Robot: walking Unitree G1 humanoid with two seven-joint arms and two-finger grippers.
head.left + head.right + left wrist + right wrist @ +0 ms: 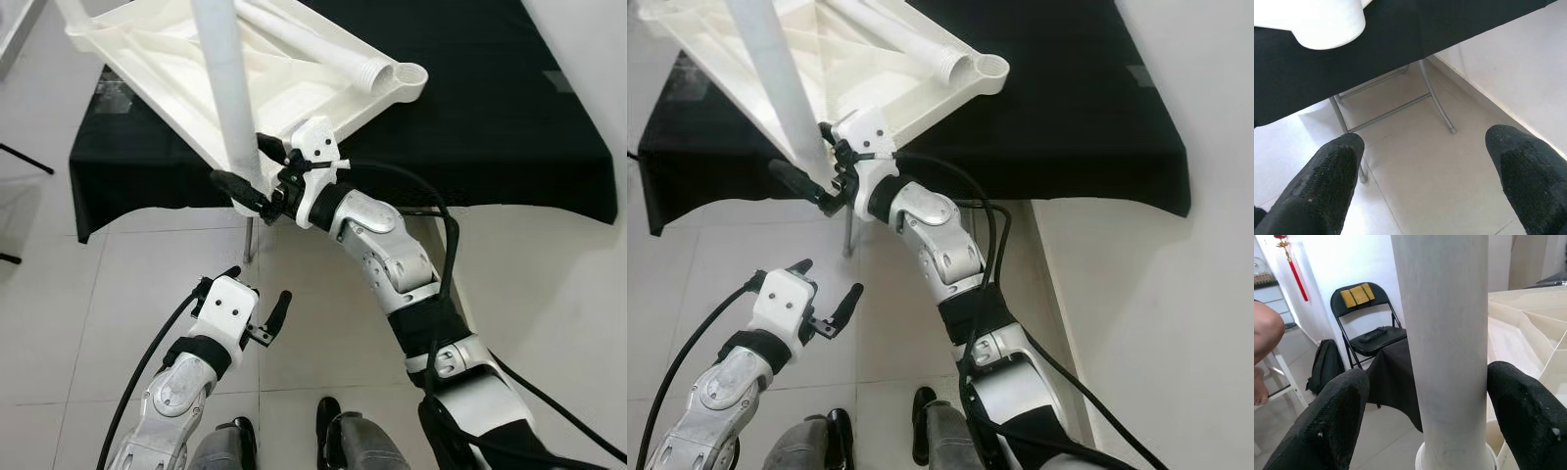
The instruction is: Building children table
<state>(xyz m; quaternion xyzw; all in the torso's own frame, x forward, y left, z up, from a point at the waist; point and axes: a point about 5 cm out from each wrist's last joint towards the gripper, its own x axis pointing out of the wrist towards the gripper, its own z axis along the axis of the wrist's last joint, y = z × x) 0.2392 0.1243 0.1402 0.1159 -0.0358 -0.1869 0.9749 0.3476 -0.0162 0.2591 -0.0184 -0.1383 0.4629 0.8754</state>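
The upright leg (223, 83) stands in the near corner socket of the tabletop (147, 49), which lies upside down on the black cloth (509, 117). The right gripper (257, 168) straddles the leg low down, fingers spread, a gap on only one side of the leg. Behind the leg, a loose leg (323, 44) lies across the tabletop and blocks that side. Below the leg, open floor (127, 274) gives room; the left gripper (257, 294) hovers there, fingers apart. Under the cloth, metal frame legs (1386, 110) obstruct passage.
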